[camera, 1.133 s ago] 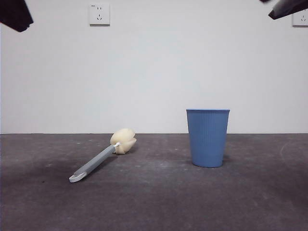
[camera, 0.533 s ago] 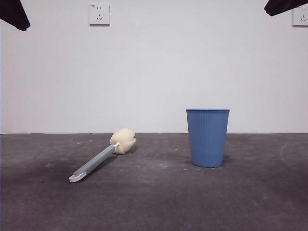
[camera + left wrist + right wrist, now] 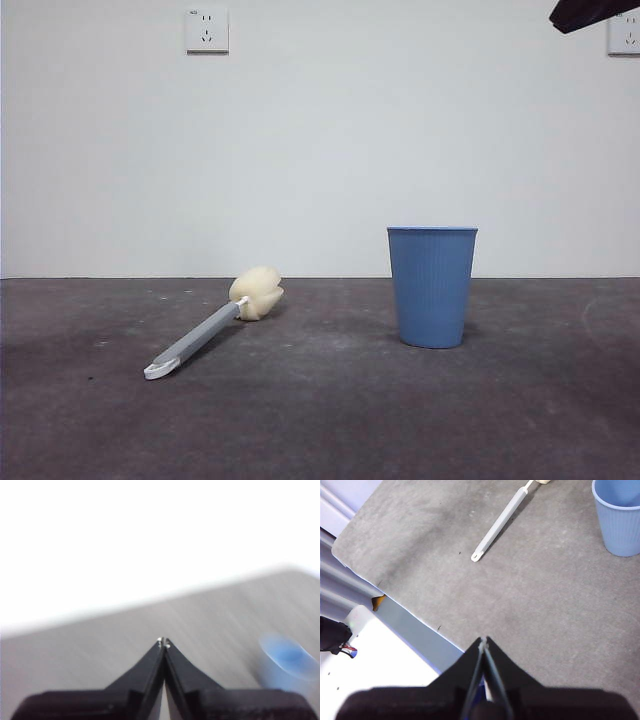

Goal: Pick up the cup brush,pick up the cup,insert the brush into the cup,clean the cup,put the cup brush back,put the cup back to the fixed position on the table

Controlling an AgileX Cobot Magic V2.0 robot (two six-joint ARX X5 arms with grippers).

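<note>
The cup brush lies flat on the table left of centre, cream sponge head toward the back, white handle tip toward the front. Its grey handle also shows in the right wrist view. The light blue cup stands upright right of centre, seen too in the right wrist view and as a blur in the left wrist view. My left gripper is shut and empty, high above the table. My right gripper is shut and empty, raised over the table's front edge.
A black arm tip shows at the top right corner of the front view. Two wall sockets sit on the white back wall. The table's edge runs below my right gripper, with a white surface beyond it.
The black arm tip at the top left corner of the front view has withdrawn out of the picture. The tip at the top right has stayed in place. Brush and cup have not moved.
</note>
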